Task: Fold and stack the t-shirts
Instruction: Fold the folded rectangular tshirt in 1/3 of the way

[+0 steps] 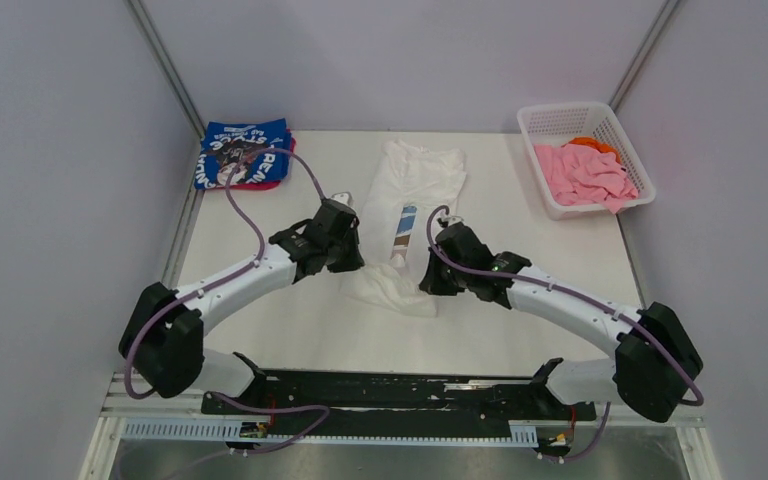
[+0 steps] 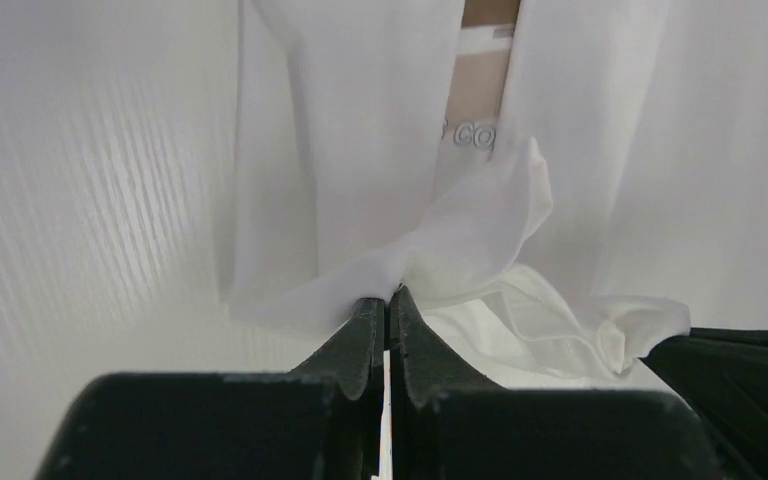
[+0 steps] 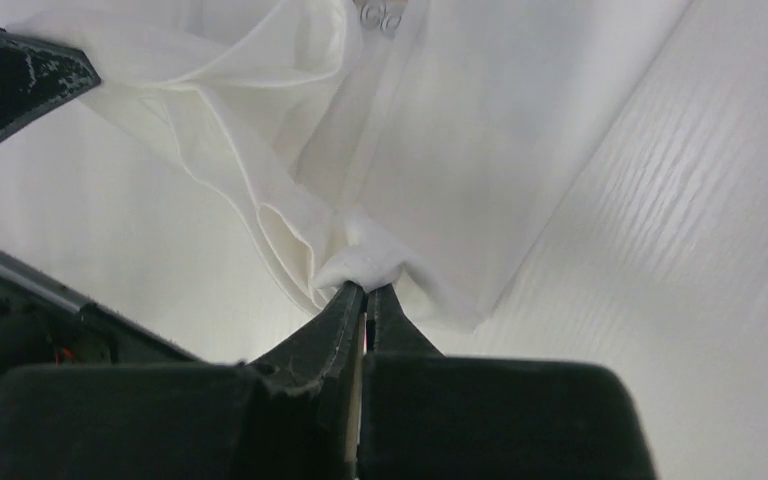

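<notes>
The white t-shirt (image 1: 412,190) lies lengthwise in the middle of the table, sides folded in, with a strip of its brown and blue print showing. My left gripper (image 1: 352,262) is shut on the shirt's near left edge (image 2: 390,265). My right gripper (image 1: 428,282) is shut on the near right edge (image 3: 365,265). The near end (image 1: 390,288) is bunched between them. A folded royal-blue t-shirt (image 1: 243,152) lies on a pink one at the back left. A pink t-shirt (image 1: 582,172) and an orange one (image 1: 592,143) sit in the basket.
The white lattice basket (image 1: 560,118) stands at the back right corner. Grey walls close in the table on three sides. The black arm mount rail (image 1: 400,392) runs along the near edge.
</notes>
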